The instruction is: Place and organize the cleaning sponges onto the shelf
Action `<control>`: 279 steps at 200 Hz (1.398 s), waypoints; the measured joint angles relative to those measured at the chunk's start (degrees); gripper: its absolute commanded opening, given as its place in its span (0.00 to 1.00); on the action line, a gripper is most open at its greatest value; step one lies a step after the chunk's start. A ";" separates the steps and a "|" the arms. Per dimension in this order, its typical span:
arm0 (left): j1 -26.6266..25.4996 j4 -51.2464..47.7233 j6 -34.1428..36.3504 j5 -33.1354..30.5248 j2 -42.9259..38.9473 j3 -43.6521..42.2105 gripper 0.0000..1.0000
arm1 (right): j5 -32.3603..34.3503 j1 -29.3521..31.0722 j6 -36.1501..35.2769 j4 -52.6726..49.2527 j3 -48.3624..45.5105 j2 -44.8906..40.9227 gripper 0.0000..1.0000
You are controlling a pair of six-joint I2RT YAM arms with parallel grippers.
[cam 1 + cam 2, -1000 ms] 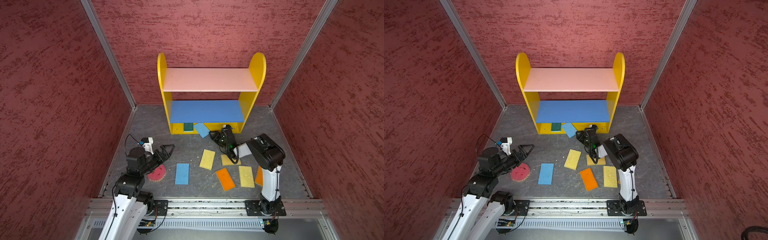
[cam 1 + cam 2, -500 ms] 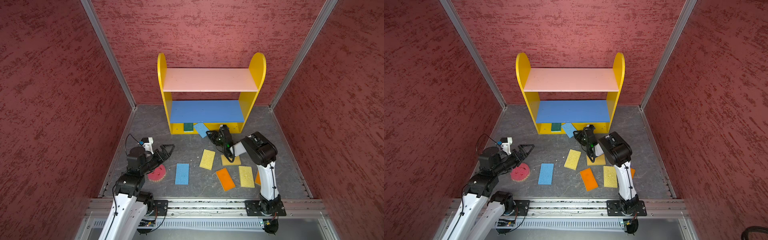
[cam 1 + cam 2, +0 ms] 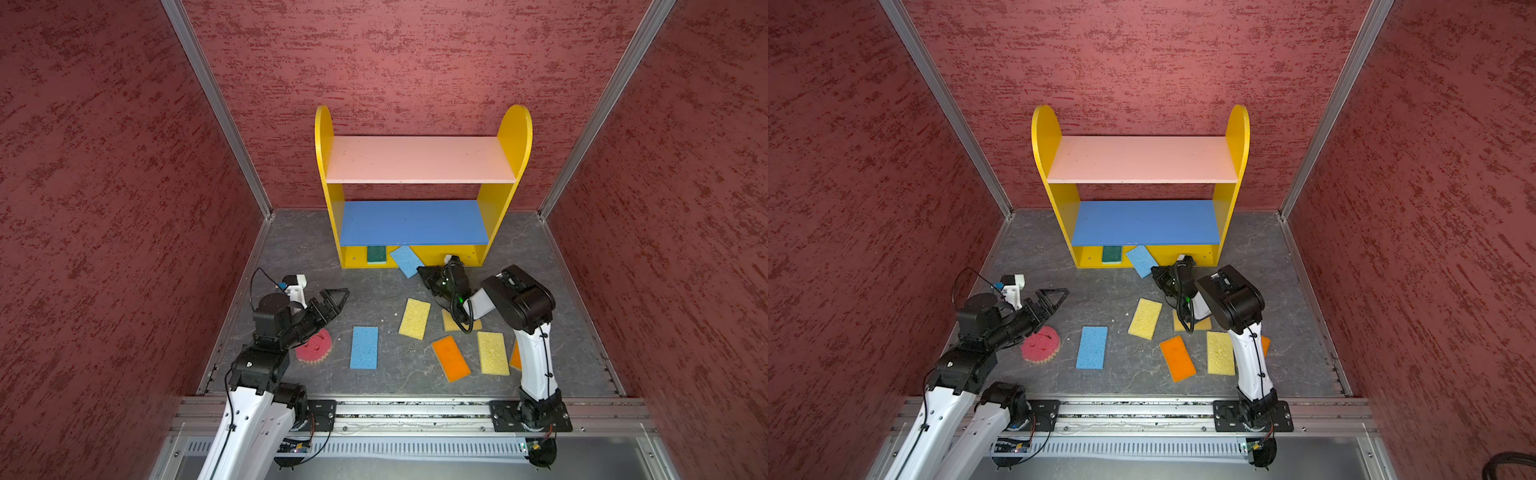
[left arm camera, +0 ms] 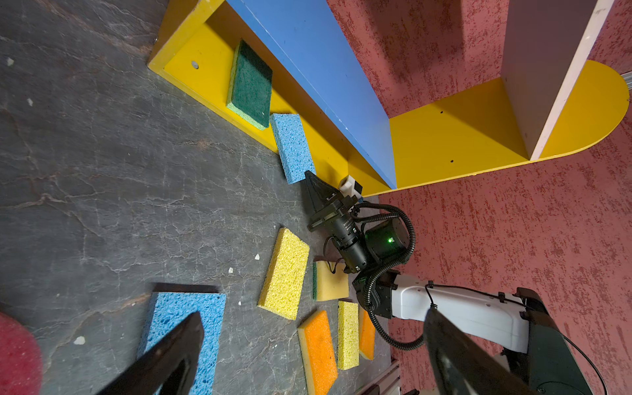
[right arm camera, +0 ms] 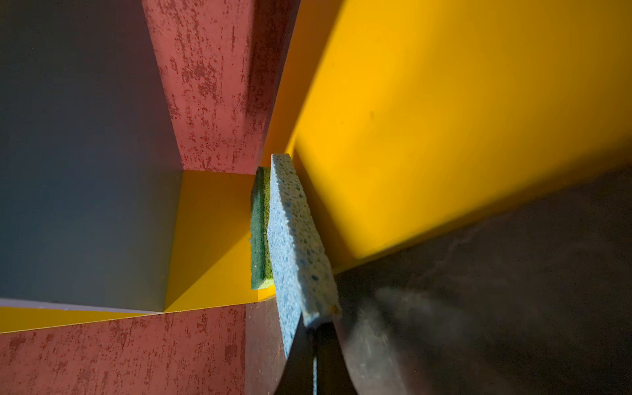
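Since the blue sponge (image 3: 406,261) is light, squashy foam, your right tool (image 3: 419,270), clamped on its corner, may slip; take it deeper. It leans on the shelf (image 3: 494,224) base at that tool's eleven o'clock; your left tool (image 3: 338,301) stands apart.

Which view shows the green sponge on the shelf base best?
Left wrist: the green sponge shows its whole top. Both top views: only its front end under the blue board; right wrist, an edge behind the leaning blue sponge.
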 measured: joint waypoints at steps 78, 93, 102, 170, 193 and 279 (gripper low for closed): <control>0.28 0.00 -0.04 0.24 -0.94 -0.13 1.00 | 14.60 3.37 1.29 -0.26 -5.73 -6.60 0.00; 0.31 -0.07 -0.04 0.24 -1.36 -0.33 1.00 | 17.46 4.31 2.25 -2.01 -4.04 -6.60 0.00; 0.31 -0.09 -0.04 0.24 -1.42 -0.35 1.00 | 19.21 5.01 2.93 -3.15 -2.64 -6.51 0.00; 0.87 -0.83 0.00 0.31 -2.10 -0.42 1.00 | 27.67 8.76 8.50 -10.93 8.04 -2.29 0.00; 1.22 -1.07 0.04 0.35 -2.27 -0.42 1.00 | 29.92 9.27 10.91 -14.14 8.85 -1.33 0.00; 1.92 -1.33 0.04 0.90 -2.86 -0.85 1.00 | 35.01 10.93 17.11 -24.33 14.29 0.15 0.13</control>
